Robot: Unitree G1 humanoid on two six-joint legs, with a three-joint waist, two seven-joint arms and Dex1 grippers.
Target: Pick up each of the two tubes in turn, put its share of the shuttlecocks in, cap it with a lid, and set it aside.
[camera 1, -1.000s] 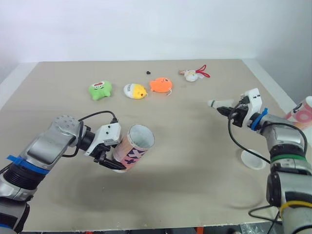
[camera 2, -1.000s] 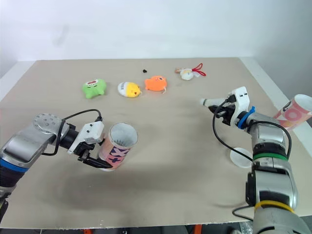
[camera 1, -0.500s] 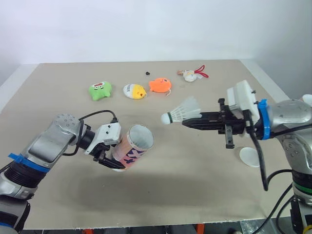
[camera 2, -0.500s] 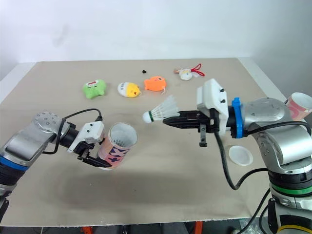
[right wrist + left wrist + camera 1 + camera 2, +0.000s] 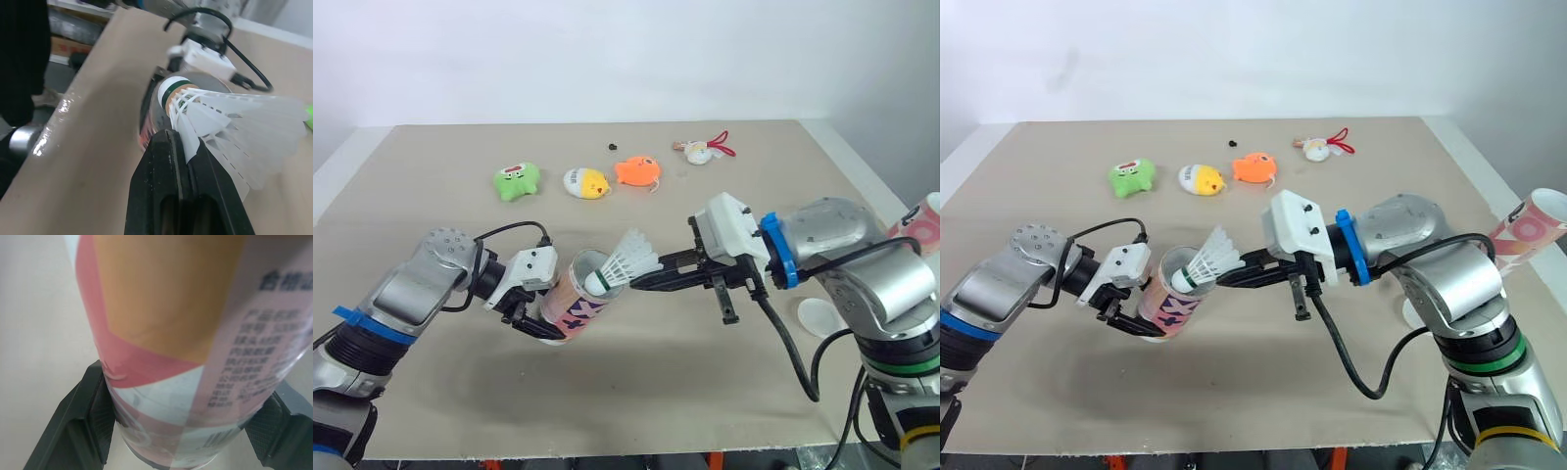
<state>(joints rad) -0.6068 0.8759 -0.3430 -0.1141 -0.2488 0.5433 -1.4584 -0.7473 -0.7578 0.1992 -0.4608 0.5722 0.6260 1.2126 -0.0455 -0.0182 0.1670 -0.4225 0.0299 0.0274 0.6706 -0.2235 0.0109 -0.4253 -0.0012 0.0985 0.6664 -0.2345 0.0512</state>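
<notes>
My left gripper point(image 5: 530, 315) is shut on a pink, orange and white tube point(image 5: 576, 304), held tilted with its open mouth toward the right; its printed wall point(image 5: 186, 333) sits between the black pads point(image 5: 83, 421). My right gripper point(image 5: 644, 282) is shut on a white shuttlecock point(image 5: 625, 262) by its feather skirt, and the cork tip point(image 5: 172, 93) sits at the tube's mouth. A white lid point(image 5: 820, 315) lies on the table under my right arm. A second tube point(image 5: 1528, 227) stands at the table's right edge.
Along the far side of the table point(image 5: 705, 392) lie a green plush point(image 5: 516, 181), a yellow and white plush point(image 5: 585, 182), an orange plush point(image 5: 636, 171), a small toy with a red cord point(image 5: 703, 149) and a tiny black bit point(image 5: 610, 146).
My right arm has swung left across the table carrying the shuttlecock, from the right edge to the tube's mouth. The left gripper and tube have stayed put.
</notes>
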